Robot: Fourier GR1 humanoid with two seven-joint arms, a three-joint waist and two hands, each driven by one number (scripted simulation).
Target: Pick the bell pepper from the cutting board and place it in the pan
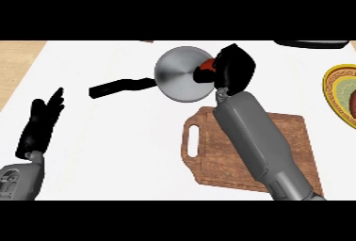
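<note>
White counter fills the view, with a strip of pale wood at nine o'clock; at five o'clock lies the brown cutting board, crossed by the grey right forearm; at twelve o'clock sits the silver pan, its black handle pointing toward nine; the right hand is curled round the red bell pepper over the pan's rim at its three o'clock side; the left hand rests at eight o'clock, fingers straight; a patterned plate shows at three o'clock.
</note>
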